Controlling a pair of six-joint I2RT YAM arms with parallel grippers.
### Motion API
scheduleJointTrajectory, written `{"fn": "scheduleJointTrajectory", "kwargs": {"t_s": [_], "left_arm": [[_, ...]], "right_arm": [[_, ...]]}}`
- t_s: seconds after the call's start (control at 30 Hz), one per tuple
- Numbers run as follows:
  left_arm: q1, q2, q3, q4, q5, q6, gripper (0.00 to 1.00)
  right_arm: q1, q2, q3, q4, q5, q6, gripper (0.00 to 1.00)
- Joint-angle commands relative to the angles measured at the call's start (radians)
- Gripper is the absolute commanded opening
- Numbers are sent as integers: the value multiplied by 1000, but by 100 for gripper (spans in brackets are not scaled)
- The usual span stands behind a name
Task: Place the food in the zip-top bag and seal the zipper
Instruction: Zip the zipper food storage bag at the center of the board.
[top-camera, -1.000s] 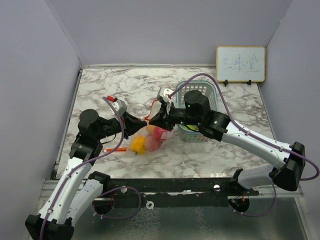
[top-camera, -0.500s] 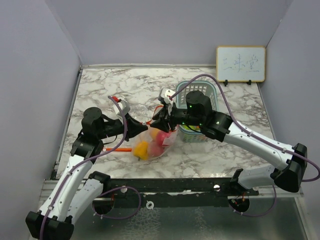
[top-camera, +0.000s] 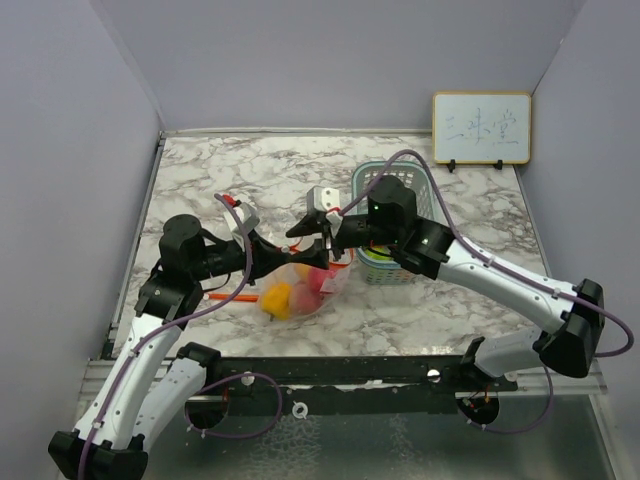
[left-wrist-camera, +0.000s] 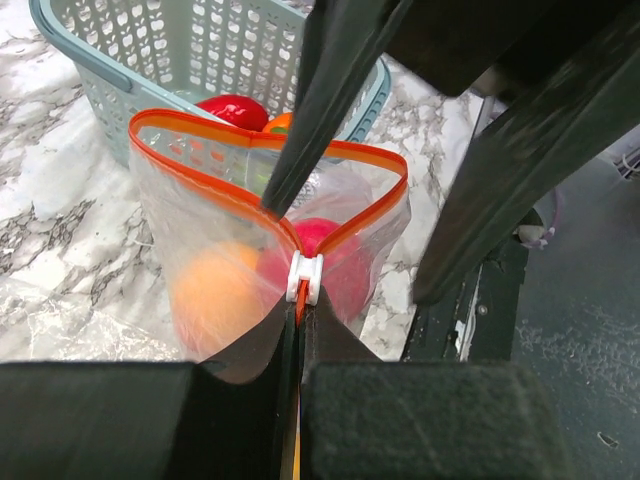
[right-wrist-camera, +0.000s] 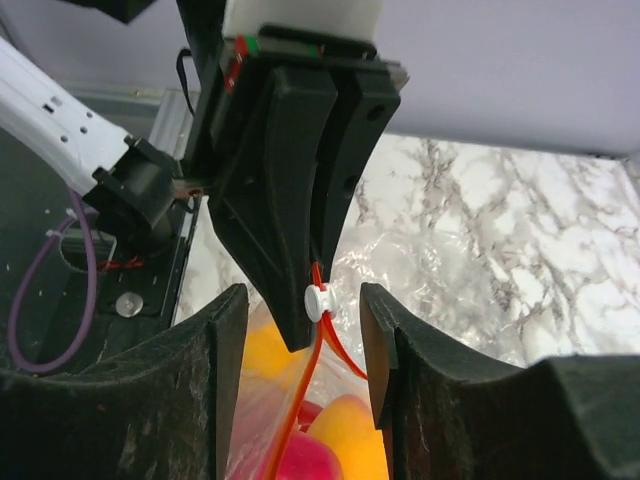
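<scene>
- L gripper (left-wrist-camera: 300, 318): closed on one end of the zipper (left-wrist-camera: 185, 115), pinching the orange-red strip right under the white slider (left-wrist-camera: 305, 279).
- R gripper (top-camera: 305, 230): jaws apart, gripping nothing; both fingers are outside the bag, one on either side of the zipper.
- Zip-top bag (left-wrist-camera: 180, 230): between the 2 grippers. Its lower part rests on the marble bench (top-camera: 250, 170), just beside the teal basket (left-wrist-camera: 120, 50). Mouth is raised and gapes in a loop, i.e. unsealed.
- Food in bag: an orange piece (left-wrist-camera: 212, 292) and a red-pink piece (left-wrist-camera: 335, 250), side by side behind the clear film. R wrist view also shows yellow there.
- Food in basket: a red piece (left-wrist-camera: 232, 108) near the closer wall; others are partly hidden by the bag.
- Misc.: a thin orange item (top-camera: 222, 298) lies on the bench beside the L arm; a whiteboard (top-camera: 481, 127) stands at the far R corner.
</scene>
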Motion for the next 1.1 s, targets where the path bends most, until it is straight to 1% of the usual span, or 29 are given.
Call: {"fn": "scheduleJointTrajectory", "kwargs": {"t_s": [0.0,0.1,0.2,0.23,0.4,0.47,0.53,0.67,0.97,1.0,1.03,1.07], "left_arm": [[0,-19,11,28,43,2,0],[0,-21,13,27,46,3,0],[0,-24,15,23,46,7,0],[-1,-26,12,24,47,7,0],[0,-28,7,25,45,10,0],[-1,-28,7,25,46,11,0],[-2,-28,9,25,48,11,0],[-1,-31,17,18,49,16,0],[-1,-45,47,-38,40,47,0],[-1,-46,46,-36,45,45,0],[0,-47,45,-32,48,43,0],[0,-49,45,-30,49,41,0]], "right_arm": [[3,60,41,37,-75,-50,49],[2,86,52,44,-81,-54,48],[2,94,51,53,-76,-53,42],[2,95,50,56,-75,-54,39],[0,95,49,50,-74,-58,10],[-1,102,58,39,-74,-59,4],[-5,113,68,23,-78,-59,2],[-13,130,86,0,-83,-51,1],[-62,110,80,-25,-84,-28,2],[-62,109,80,-28,-91,-30,13],[-62,107,81,-29,-102,-34,28],[-62,106,82,-29,-119,-38,36]]}}
